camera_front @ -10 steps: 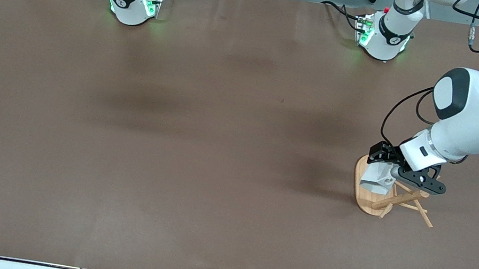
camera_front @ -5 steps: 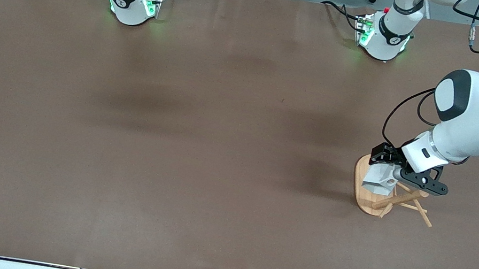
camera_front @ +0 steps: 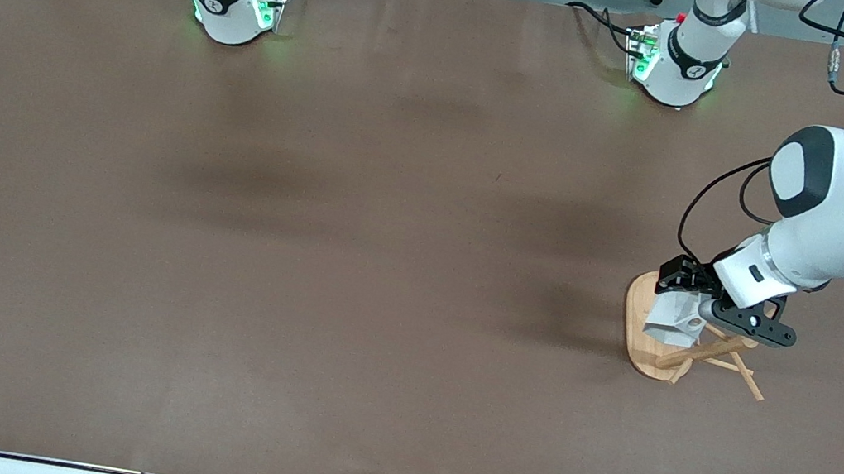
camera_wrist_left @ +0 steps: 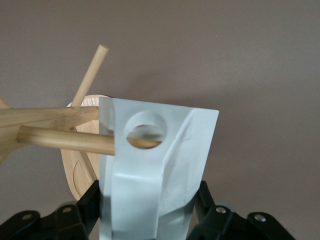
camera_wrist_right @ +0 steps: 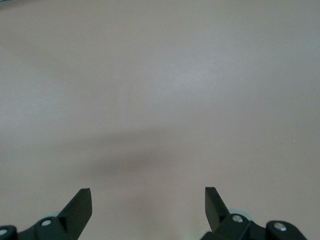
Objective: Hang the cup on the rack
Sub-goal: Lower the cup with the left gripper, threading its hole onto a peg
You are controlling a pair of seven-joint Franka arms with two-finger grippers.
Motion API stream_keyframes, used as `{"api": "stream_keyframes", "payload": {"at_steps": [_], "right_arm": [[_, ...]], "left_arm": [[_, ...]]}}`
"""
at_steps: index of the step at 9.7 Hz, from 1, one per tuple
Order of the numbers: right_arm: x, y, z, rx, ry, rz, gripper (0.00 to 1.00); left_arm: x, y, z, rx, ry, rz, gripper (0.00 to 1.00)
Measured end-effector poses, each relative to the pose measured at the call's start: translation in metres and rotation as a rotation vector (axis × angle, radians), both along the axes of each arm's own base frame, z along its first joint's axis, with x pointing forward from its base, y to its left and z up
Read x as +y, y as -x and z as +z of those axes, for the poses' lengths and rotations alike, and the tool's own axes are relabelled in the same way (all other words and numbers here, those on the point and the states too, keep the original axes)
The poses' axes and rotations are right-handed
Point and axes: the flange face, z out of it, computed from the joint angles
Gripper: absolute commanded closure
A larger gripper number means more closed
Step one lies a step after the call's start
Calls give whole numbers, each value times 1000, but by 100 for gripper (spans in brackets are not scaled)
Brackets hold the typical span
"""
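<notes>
The left gripper [camera_front: 682, 297] hangs at the right-centre of the front frame, over the rack [camera_front: 643, 350], its fingers clamped tight on the cup [camera_front: 673, 323]. In the left wrist view the cup [camera_wrist_left: 150, 170] rises straight out from between the black fingers [camera_wrist_left: 90, 205] at the bottom edge of the frame, filling its lower middle. The round hole in the handle sits at the cup's outer end, away from the fingers. A peg [camera_wrist_left: 65, 140] runs in from the frame's left edge to the hole, and its tip shows inside the hole. A second peg [camera_wrist_left: 90, 75] slants up and to the right in the left part of that frame. The rack's oval base stands on the brown table [camera_front: 351, 260] near the left arm's end. The right gripper [camera_wrist_right: 148, 205] waits, fingers spread wide and holding nothing, over bare table.
</notes>
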Motion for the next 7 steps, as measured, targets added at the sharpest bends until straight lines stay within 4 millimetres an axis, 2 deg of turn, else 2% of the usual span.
{"api": "stream_keyframes", "payload": {"at_steps": [7], "right_arm": [[0,0,0,1,0,0,0]], "left_arm": [[0,-2,0,-2,31,24,97]]}}
